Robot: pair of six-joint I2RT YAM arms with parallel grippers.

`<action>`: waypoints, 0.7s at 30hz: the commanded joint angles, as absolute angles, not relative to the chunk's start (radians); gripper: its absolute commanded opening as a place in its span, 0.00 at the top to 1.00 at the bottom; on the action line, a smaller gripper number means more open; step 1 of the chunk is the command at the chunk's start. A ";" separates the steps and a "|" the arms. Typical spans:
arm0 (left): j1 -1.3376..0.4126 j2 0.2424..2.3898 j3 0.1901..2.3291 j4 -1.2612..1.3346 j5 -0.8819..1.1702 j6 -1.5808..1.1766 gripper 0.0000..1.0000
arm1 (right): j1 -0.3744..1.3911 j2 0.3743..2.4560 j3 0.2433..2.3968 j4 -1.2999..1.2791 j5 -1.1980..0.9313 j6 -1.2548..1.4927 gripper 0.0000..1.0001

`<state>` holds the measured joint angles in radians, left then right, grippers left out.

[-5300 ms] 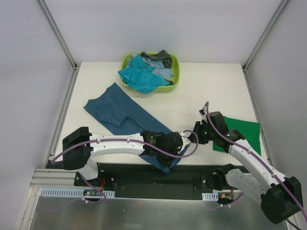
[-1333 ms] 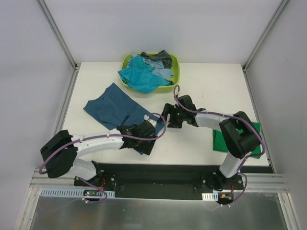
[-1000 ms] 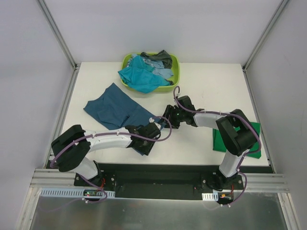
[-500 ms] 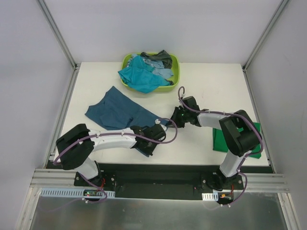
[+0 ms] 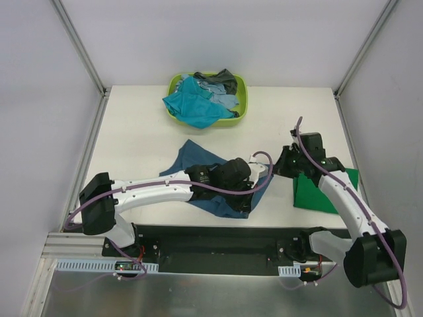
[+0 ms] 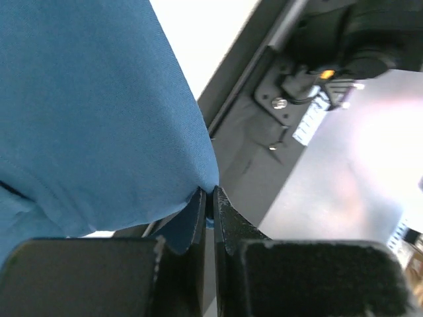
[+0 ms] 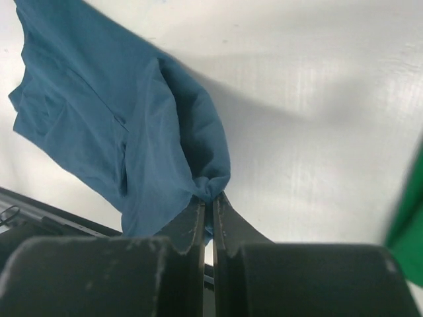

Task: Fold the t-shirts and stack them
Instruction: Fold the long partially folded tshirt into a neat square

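The dark blue t-shirt (image 5: 192, 158) lies bunched near the front edge of the white desk (image 5: 132, 119), between the two arms, with one corner pointing toward the back. The left pincer (image 6: 210, 198) is clamped tight on a fold of its edge. The right pincer (image 7: 210, 201) is likewise pinched shut on a gathered tip of the same cloth, which drapes away from it above the desk. A folded bright green t-shirt (image 5: 310, 197) lies flat at the desk's right side, partly under the right arm. At the back centre, a lime-green basket (image 5: 241, 89) holds a heap of teal (image 5: 192, 105), light blue (image 5: 221, 99) and dark grey (image 5: 221, 79) t-shirts. Plain white walls with aluminium corner posts (image 5: 79, 46) enclose the desk. A black base plate (image 5: 211, 241) runs along its near edge.
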<state>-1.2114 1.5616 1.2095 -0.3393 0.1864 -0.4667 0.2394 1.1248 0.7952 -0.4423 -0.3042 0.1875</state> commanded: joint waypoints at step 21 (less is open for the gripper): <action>-0.928 1.148 0.985 -0.314 0.356 -0.525 1.00 | 0.368 1.281 1.181 -0.528 -0.210 0.093 0.99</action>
<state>-0.9855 1.2201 1.0248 -0.2539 0.3191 -0.4957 0.3298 1.2198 1.1000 -0.6361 -0.2535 0.0757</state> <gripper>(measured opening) 0.011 0.034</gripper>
